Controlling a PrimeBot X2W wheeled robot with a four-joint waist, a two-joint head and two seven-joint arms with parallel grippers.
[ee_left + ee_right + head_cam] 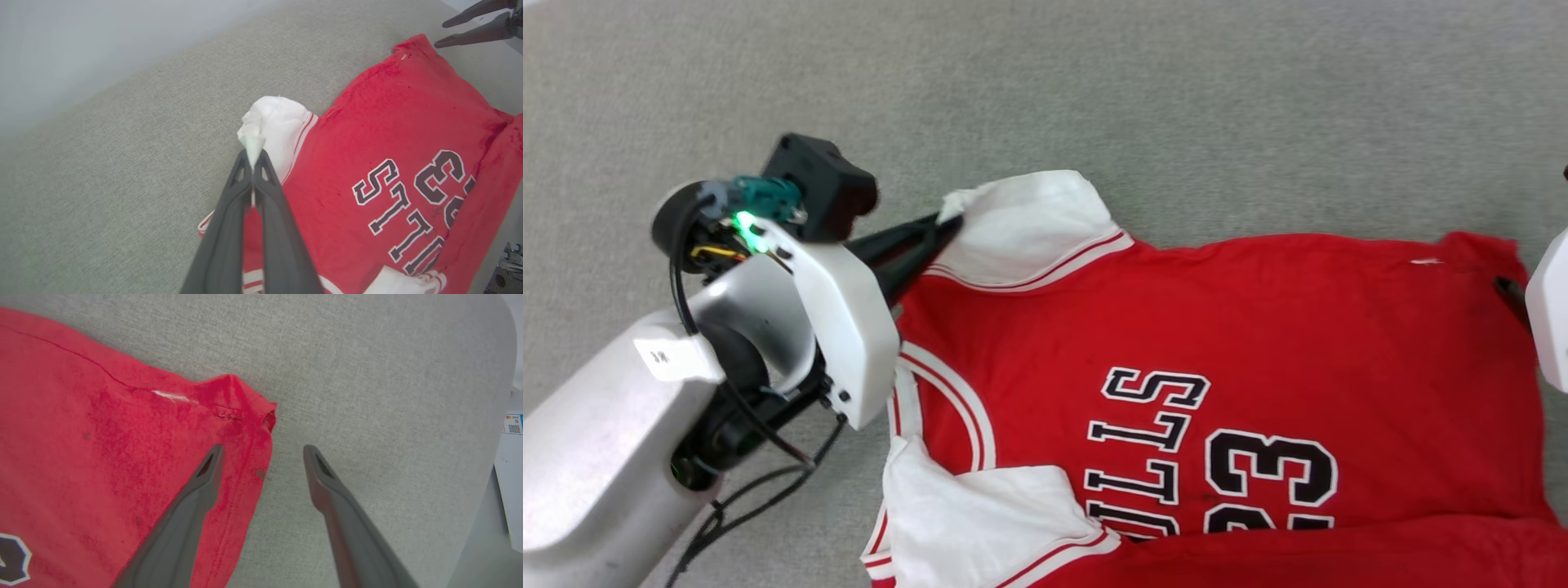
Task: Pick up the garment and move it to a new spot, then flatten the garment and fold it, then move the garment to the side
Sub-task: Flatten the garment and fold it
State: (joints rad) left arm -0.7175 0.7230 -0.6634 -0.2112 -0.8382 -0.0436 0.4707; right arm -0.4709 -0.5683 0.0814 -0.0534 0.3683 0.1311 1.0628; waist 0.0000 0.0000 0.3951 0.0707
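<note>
1. Closest to me are the two dark fingers of my left hand (254, 157). They are pressed tight together on a small pinch of the white sleeve (282, 122).
2. The garment (1217, 327) lies spread out on the grey worktop (1176, 98), front side up, with the letters and number showing. Its near edge looks folded over part of the number.
3. My right hand (264, 448) is spread wide and holds nothing. One finger hangs over the red cloth by the bottom corner (245, 396), and the other hangs over bare worktop.
4. What could go wrong: the pinch on the sleeve is tiny, so a quick pull could make the cloth slip out.
5. If I pull with the left hand alone, I think the garment will drag and bunch up instead of lying flat.
6. If the right hand closes where it is, it may catch just the top layer or miss the edge. Then the fold would come out crooked.
</note>
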